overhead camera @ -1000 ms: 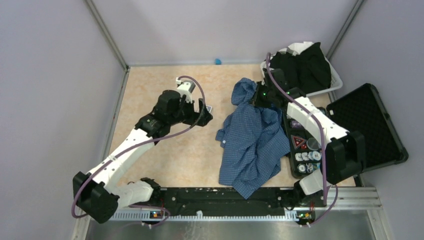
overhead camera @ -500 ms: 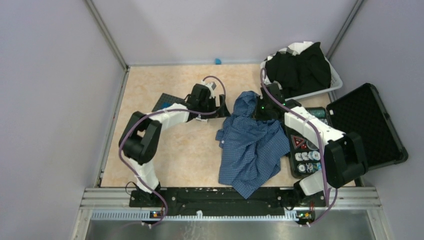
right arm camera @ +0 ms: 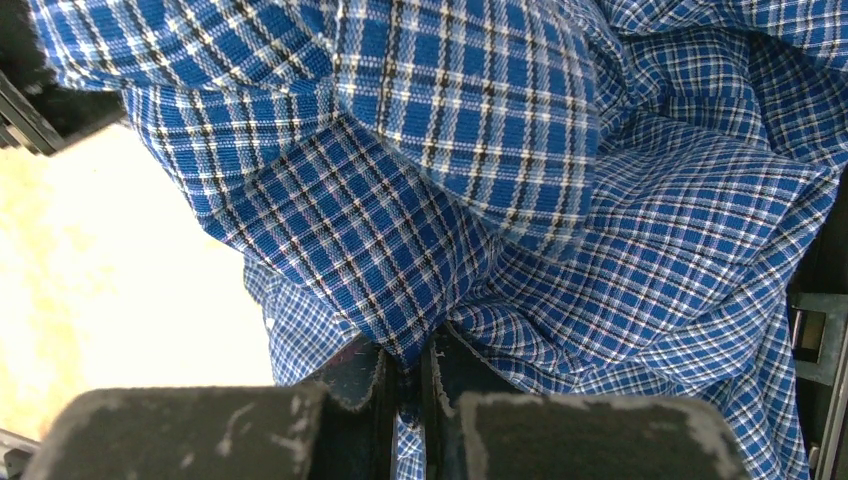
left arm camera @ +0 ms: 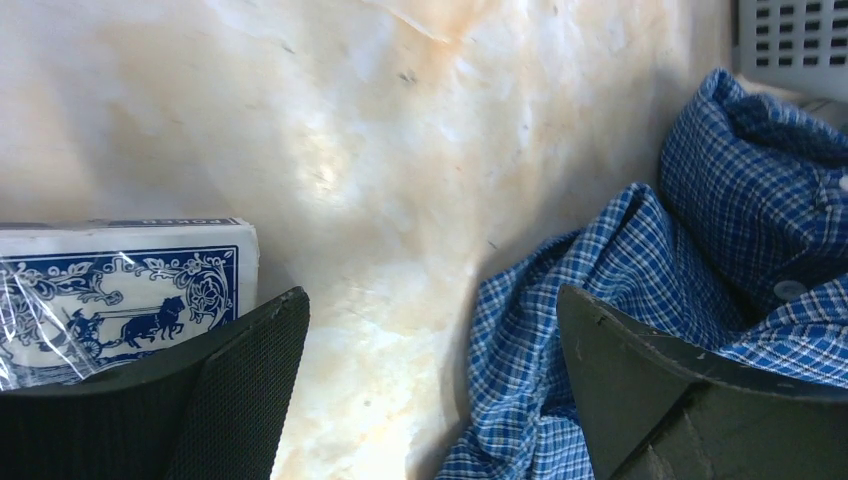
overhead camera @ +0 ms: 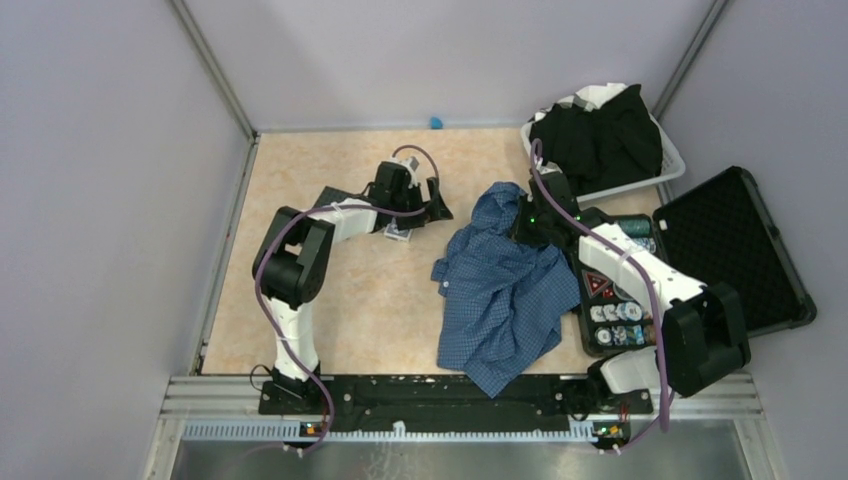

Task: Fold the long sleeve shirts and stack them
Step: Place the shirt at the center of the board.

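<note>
The blue checked shirt [overhead camera: 505, 290] lies crumpled on the table's right half, one end hanging toward the near edge. My right gripper [overhead camera: 527, 222] is shut on a fold of its upper part; the pinched cloth fills the right wrist view [right arm camera: 480, 180]. My left gripper [overhead camera: 435, 207] is open, low over the table just left of the shirt's top; its fingers [left arm camera: 235, 370] frame bare table, with the shirt's edge [left arm camera: 650, 270] by the right finger. Black shirts [overhead camera: 600, 140] are heaped in the white basket [overhead camera: 672, 160] at the back right.
A pack of playing cards [left arm camera: 120, 290] lies by my left gripper's left finger, also in the top view [overhead camera: 399, 232]. A black mat [overhead camera: 335, 200] lies under the left arm. An open black hard case [overhead camera: 730, 250] with small items [overhead camera: 612, 300] sits right of the shirt.
My left arm has swung from mid-table toward the far side and right, ending near the shirt's top. My right gripper has stayed on the shirt, shifting slightly toward the near edge; the cloth bunched a little.
</note>
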